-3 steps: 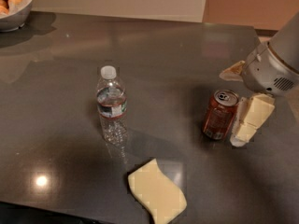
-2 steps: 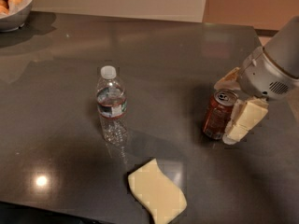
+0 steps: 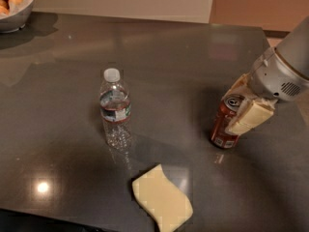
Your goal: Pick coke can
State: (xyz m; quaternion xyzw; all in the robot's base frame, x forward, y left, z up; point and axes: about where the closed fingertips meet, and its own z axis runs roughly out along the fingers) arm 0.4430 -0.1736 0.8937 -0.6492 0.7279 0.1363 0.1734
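Note:
The coke can (image 3: 222, 128), dark red with a silver top and a pale label patch near its base, stands at the right of the dark table (image 3: 183, 62). It leans slightly, its base on or just above the surface. My gripper (image 3: 236, 111) comes in from the right and straddles the can's upper half. One cream finger (image 3: 252, 117) lies against the can's near right side, and the other finger (image 3: 240, 85) sits behind the can's top. The fingers are still closing on the can.
A clear plastic water bottle (image 3: 115, 110) with a white cap stands left of centre. A pale yellow sponge (image 3: 161, 199) lies near the front edge. A bowl of bread rolls (image 3: 14, 4) sits at the back left corner. The table's right edge is close behind my arm.
My gripper stayed at the can while its fingers began closing around the can's top. The can, upright before, now leans.

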